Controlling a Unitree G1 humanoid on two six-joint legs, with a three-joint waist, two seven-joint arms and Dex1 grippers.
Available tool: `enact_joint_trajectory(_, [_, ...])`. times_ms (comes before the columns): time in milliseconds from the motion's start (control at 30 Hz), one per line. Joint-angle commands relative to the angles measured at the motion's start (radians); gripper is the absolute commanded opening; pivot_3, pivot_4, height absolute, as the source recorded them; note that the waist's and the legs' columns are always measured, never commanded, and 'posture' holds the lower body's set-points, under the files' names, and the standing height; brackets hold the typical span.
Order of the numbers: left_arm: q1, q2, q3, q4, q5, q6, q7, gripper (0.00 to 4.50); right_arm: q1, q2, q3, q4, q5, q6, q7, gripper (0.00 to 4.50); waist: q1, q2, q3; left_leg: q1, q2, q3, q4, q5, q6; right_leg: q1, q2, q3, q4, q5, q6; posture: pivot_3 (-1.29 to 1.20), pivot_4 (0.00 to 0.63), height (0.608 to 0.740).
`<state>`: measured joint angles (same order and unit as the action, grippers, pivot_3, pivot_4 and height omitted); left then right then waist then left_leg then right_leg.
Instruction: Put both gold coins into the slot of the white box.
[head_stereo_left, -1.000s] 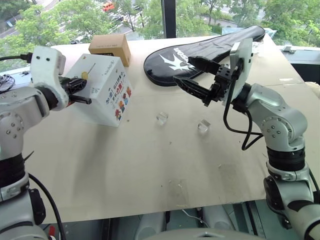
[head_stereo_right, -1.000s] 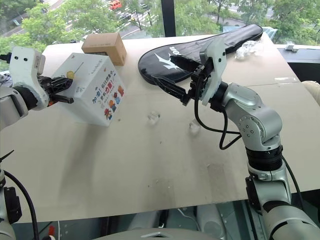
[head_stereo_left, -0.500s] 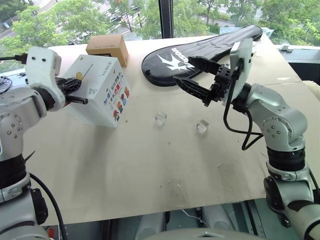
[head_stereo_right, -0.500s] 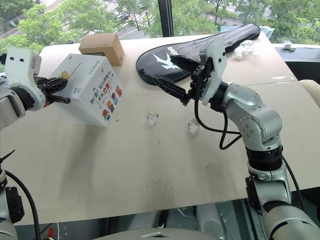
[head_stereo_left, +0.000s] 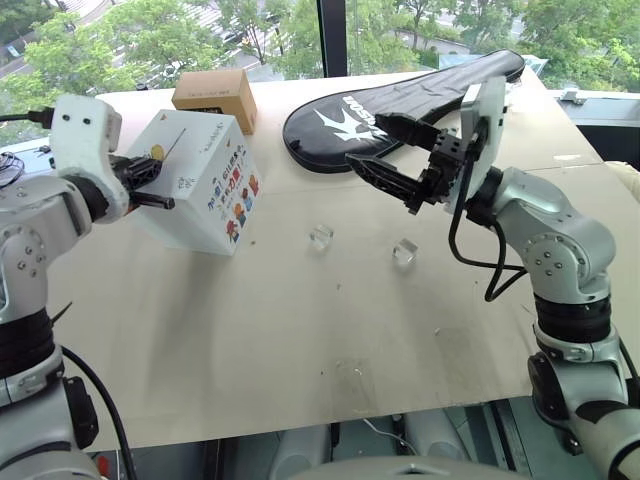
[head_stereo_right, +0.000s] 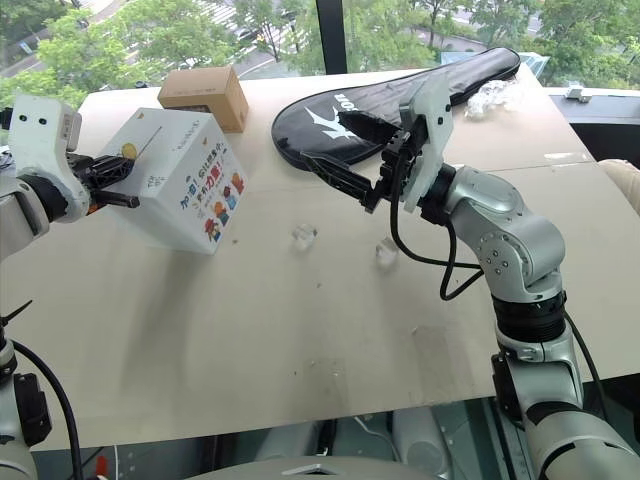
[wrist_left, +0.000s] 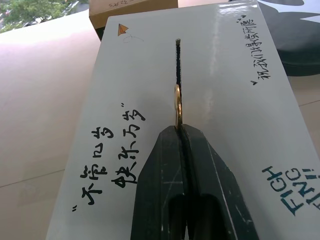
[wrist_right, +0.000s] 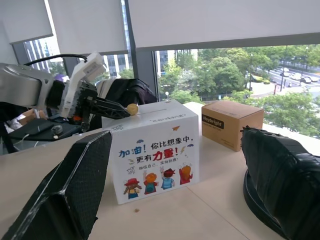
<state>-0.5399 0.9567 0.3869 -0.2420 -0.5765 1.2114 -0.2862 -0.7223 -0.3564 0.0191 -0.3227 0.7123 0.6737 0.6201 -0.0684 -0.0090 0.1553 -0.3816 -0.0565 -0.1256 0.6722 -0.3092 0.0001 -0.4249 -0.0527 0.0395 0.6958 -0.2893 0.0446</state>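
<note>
The white box (head_stereo_left: 205, 190) stands on the table at the left, with cartoon stickers on its side and black handwriting on top. My left gripper (wrist_left: 180, 129) is shut on a gold coin (wrist_left: 177, 106). The coin stands edge-on, in line with the dark slot (wrist_left: 177, 65) in the box's top and right at its near end. The head view shows the same coin (head_stereo_left: 157, 153) above the box's top left. My right gripper (head_stereo_left: 368, 140) hangs open and empty above the middle of the table, pointing toward the box.
A brown carton (head_stereo_left: 215, 92) sits just behind the white box. A black racket cover (head_stereo_left: 420, 100) lies at the back, behind the right gripper. Two small clear blocks (head_stereo_left: 321, 236) (head_stereo_left: 405, 250) rest mid-table. The table's front edge (head_stereo_left: 300, 425) runs close to me.
</note>
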Motion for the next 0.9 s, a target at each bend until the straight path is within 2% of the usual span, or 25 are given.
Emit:
enact_joint_trajectory(33, [0.016,-0.006,0.017,0.003,0.012,0.018,-0.011,0.00,-0.003,-0.011,-0.025,-0.054,0.038,-0.001,0.027,4.39,0.000,0.000,0.000,0.000,0.000,0.000,0.000,0.000,0.000,0.000,0.000,0.000,0.000,0.000,0.000,0.00,0.150,0.740])
enact_joint_trajectory(900, [0.025,-0.009,0.004,-0.010,0.035,0.022,-0.055,0.00,-0.001,-0.012,-0.019,-0.050,0.040,-0.009,0.017,4.39,0.000,0.000,-0.001,0.000,0.000,0.001,0.001,0.000,0.000,0.000,0.000,0.000,0.001,0.000,0.000,0.00,0.150,0.740])
